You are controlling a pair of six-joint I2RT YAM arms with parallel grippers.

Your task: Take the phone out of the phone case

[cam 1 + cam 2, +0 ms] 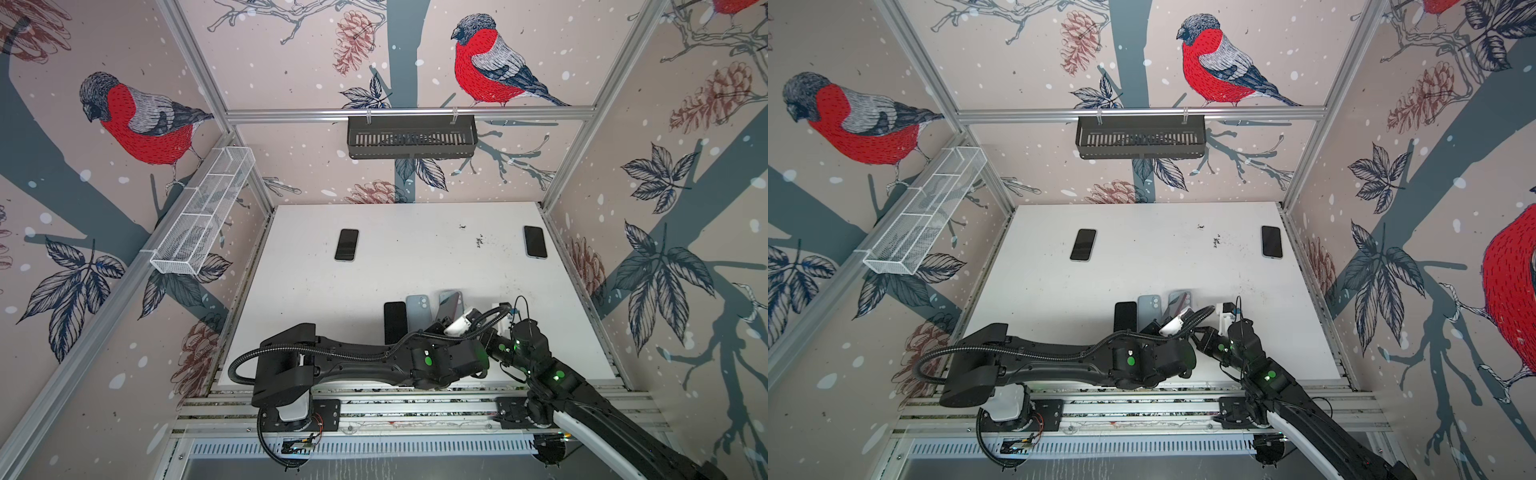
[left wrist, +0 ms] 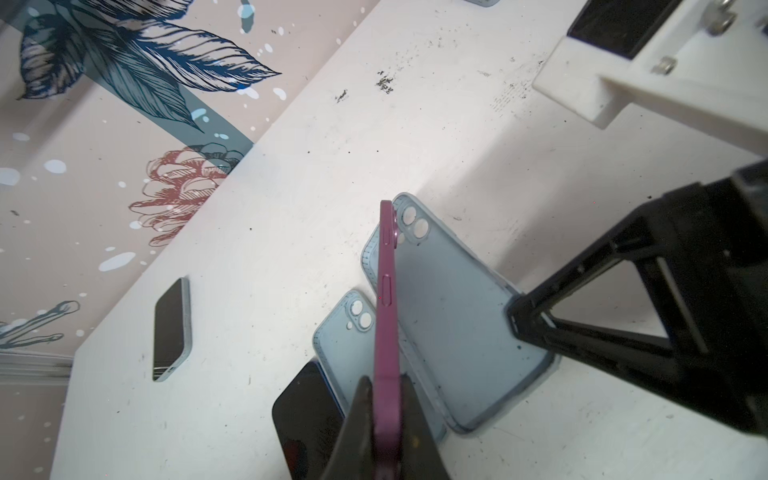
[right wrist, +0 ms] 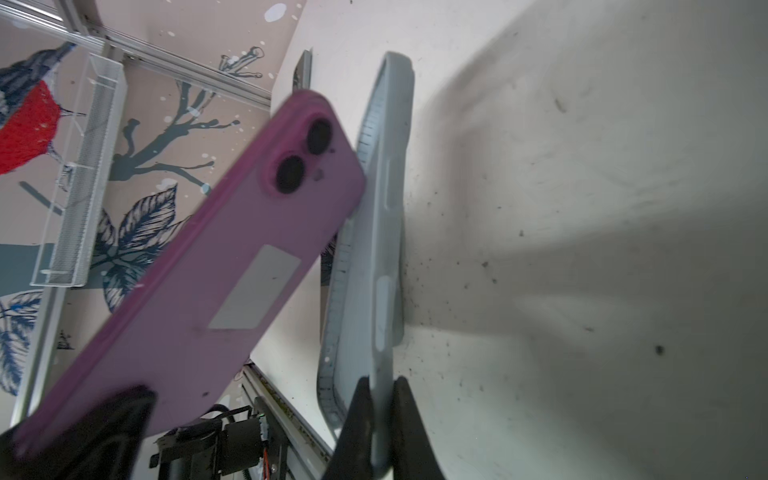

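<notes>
The purple phone [image 2: 386, 291] is seen edge-on in the left wrist view, and my left gripper [image 2: 386, 382] is shut on its lower end. Its back with two dark lenses [image 3: 232, 266] is on the left in the right wrist view. The phone is tilted up with its top end still at the light blue phone case [image 3: 382, 232]. That open, empty case [image 2: 449, 316] has one side wall pinched in my shut right gripper [image 3: 381, 382]. In both top views phone [image 1: 1177, 308] and case [image 1: 448, 297] sit near the table's front middle, partly hidden by the two wrists.
Left of the held pair, a second light blue case [image 1: 417, 305] and a black phone [image 1: 395, 318] lie side by side. Two more phones [image 1: 347, 244] [image 1: 535, 242] lie face up at the back. A black basket [image 1: 411, 137] and a white mesh tray [image 1: 203, 212] hang on the walls.
</notes>
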